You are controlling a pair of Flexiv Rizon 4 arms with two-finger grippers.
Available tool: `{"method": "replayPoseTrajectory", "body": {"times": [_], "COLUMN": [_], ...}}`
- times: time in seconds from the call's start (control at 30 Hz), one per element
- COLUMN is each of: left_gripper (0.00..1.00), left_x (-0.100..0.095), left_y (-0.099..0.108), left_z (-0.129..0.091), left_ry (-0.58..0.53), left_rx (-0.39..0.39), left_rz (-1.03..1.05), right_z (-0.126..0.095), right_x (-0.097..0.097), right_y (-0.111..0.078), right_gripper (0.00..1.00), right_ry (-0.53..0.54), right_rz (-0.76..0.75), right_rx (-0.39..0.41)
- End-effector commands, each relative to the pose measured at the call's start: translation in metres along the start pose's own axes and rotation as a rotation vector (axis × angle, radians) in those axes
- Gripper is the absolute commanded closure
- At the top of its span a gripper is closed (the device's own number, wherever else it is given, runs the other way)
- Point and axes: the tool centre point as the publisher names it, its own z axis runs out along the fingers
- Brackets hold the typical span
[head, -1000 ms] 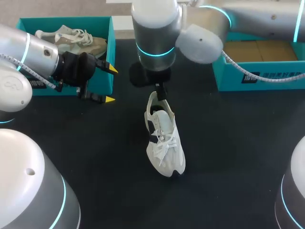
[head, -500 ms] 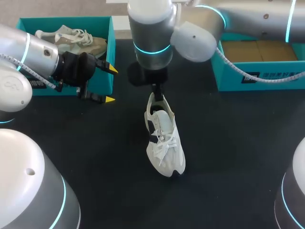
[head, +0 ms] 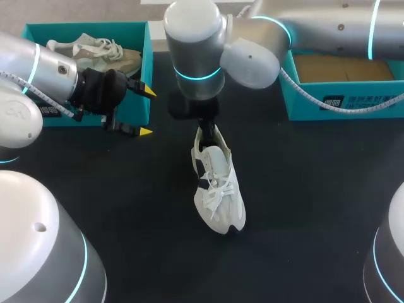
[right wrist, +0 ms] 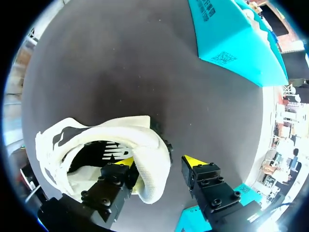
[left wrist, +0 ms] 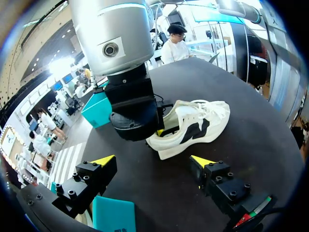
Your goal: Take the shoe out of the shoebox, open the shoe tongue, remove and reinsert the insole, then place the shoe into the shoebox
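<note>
Head view: the white lace-up sports shoe (head: 218,189) is out of its box and lies alone in the middle of the black table (head: 315,208), heel toward the top of the frame. That first step looks done. The laces are crossed and tied, so the tongue and insole steps and the return to the box appear to be left. The right hand (head: 207,134) hangs at the heel. The left hand (head: 142,112) waits at the left, spread wide and empty. At upper right stands a teal open shoebox with a bare brown floor (head: 315,104), and at upper left a second teal shoebox (head: 149,76) holding beige shoes (head: 104,53).

Left wrist view: the shoe lies on its sole ahead of the parted fingers, white with dark side panels.

Right wrist view: the hand straddles the padded heel collar, one finger inside the opening and the other just outside it with a gap, so it is not gripping. The dark insole appears seated.
</note>
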Motion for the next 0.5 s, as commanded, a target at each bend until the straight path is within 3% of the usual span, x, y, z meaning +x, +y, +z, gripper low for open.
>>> {"method": "replayPoseTrajectory", "body": {"times": [0.03,0.23,0.33,0.5], "left_gripper": [0.00,0.00,0.00,0.00], "left_x": [0.0007,0.0007,0.0007,0.0007], "left_y": [-0.0009,-0.0009,-0.0009,-0.0009], "left_z": [-0.0003,-0.0003,-0.0003,-0.0003], "left_ry": [0.000,0.000,0.000,0.000], "left_rx": [-0.005,-0.005,-0.005,-0.005], "left_rz": [0.000,0.000,0.000,0.000], "right_z": [0.0061,0.0133,0.0129,0.0062], "right_x": [-0.0011,-0.0019,-0.0012,-0.0005], "right_y": [0.0031,0.0045,0.0041,-0.0009], "right_gripper": [0.51,0.65,1.00,1.00], "right_ry": [-0.003,-0.008,-0.016,-0.032], "right_rz": [0.004,0.008,0.020,0.053], "right_rx": [0.008,0.034,0.051,0.065]}}
